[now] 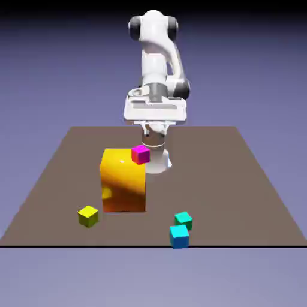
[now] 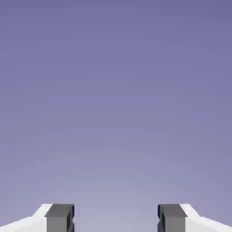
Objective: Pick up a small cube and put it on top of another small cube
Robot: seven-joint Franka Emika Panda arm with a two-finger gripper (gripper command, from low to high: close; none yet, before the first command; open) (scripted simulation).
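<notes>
In the exterior view the hand (image 1: 154, 128) hangs high over the far part of the worktop (image 1: 240, 216), and the teal-green cube (image 1: 183, 220) is down at the near edge, toward the camera and off to the exterior view's right. That's the line that counts: out from the base, down, and a little across. One arm (image 1: 154, 60) only, so no choice of reach. The cube's got no long axis to speak of, but it sits turned, a corner forward, and right in front of it comes the cyan-blue cube (image 1: 179, 237), close enough that touching or just beside can't be told; a finger could well clip that neighbour on the way down. The magenta-pink cube (image 1: 140, 154), the one to be topped, shows by the upper corner of the orange block (image 1: 124, 180); on it or behind it, this view won't settle. Yellow-green cube (image 1: 88, 216) out on the exterior view's left. Count them: four little cubes, one of each colour, one big block. Over to the hand view, and it's two fingertips (image 2: 116, 218), wide apart, nothing between them, only blue-violet backdrop (image 2: 116, 99) ahead, no cube in sight!
</notes>
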